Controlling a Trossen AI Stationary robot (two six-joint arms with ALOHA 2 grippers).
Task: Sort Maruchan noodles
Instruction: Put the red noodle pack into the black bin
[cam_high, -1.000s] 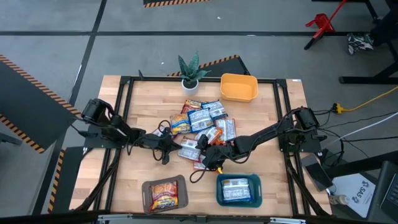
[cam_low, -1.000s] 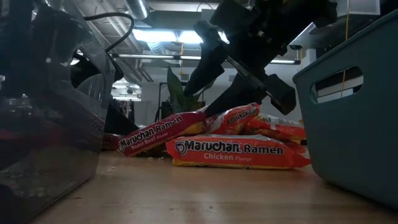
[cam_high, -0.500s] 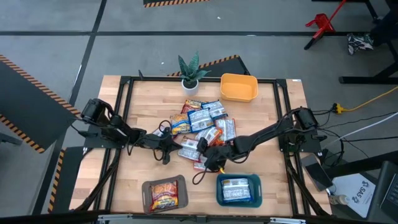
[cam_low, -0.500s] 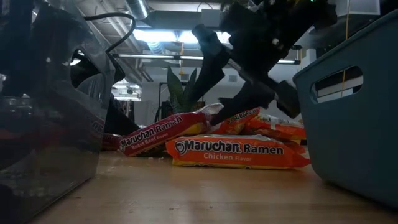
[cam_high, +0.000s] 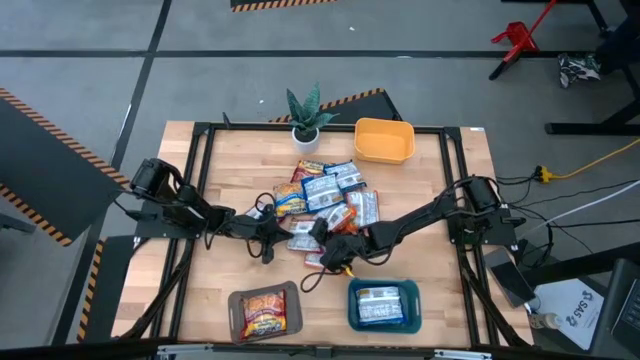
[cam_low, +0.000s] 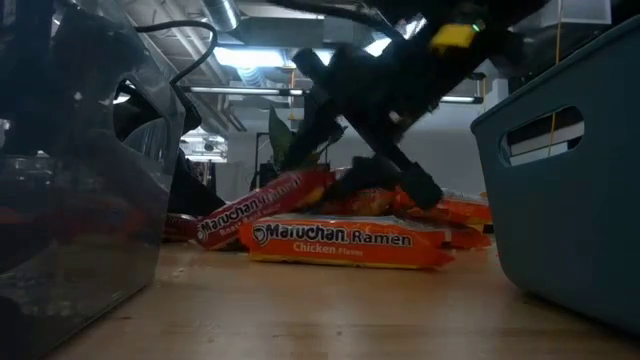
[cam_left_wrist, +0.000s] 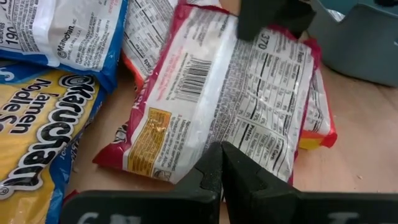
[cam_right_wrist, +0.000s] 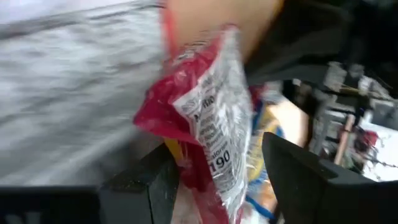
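The Maruchan noodles (cam_high: 325, 195) lie in a loose pile at the table's middle. At the pile's near edge my right gripper (cam_high: 325, 252) stands open. Its fingers straddle the raised end of a red packet (cam_low: 265, 205), which leans on an orange Chicken packet (cam_low: 340, 240). That orange packet lies flat on the table. My left gripper (cam_high: 266, 240) is shut at the pile's left edge. Its tip (cam_left_wrist: 221, 158) sits at the near edge of a red packet that shows its white back (cam_left_wrist: 230, 93). My right gripper is open around the red packet's raised end (cam_right_wrist: 208, 124), coming slanting down from the table's right. One finger (cam_right_wrist: 149, 180) lies against that end and the other finger (cam_right_wrist: 305, 180) stands apart. The packet is tilted, its lower end on the table. My left gripper: I cannot tell whether its shut tip touches the packet's edge (cam_left_wrist: 186, 171).
A brown tray (cam_high: 265, 312) and a teal tray (cam_high: 383, 305), each with a packet inside, stand at the table's near edge. A yellow tray (cam_high: 384, 140) and a potted plant (cam_high: 305, 118) are at the far edge. Bare wood lies left and right of the pile.
My right gripper has sunk into the pile, gone a little toward the table's left edge, and rolled. The orange Chicken packet has slid along the table toward the left. The red packet's end under the gripper has tipped up more steeply.
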